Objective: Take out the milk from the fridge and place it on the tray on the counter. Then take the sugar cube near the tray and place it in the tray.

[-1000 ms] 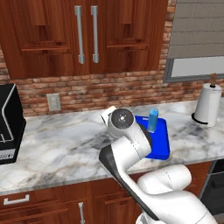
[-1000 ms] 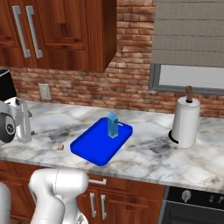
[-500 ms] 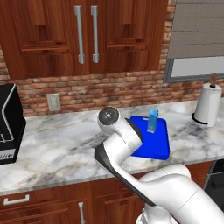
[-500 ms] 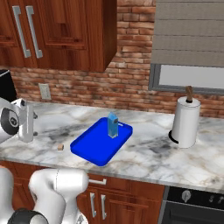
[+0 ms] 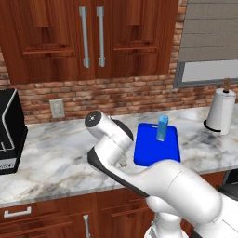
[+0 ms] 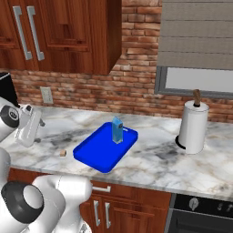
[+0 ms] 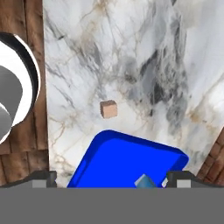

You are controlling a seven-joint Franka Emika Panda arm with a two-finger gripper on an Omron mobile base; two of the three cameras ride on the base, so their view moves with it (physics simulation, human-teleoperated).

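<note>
The milk (image 6: 117, 130) is seen upright inside the tray (image 6: 93, 152). The sugar cube (image 7: 108, 109) rests on the table (image 6: 154, 159), just beside the tray. The gripper (image 7: 111, 178) is apparently poised above, jaws released.

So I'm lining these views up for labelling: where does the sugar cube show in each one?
Left base view: sugar cube low centre, beside the arm, left of the tray.
Right base view: cube left of middle, on the counter off the tray's left corner.
Hand view: cube centre, just above the tray's edge.
Shared landmark: the blue tray.
</note>
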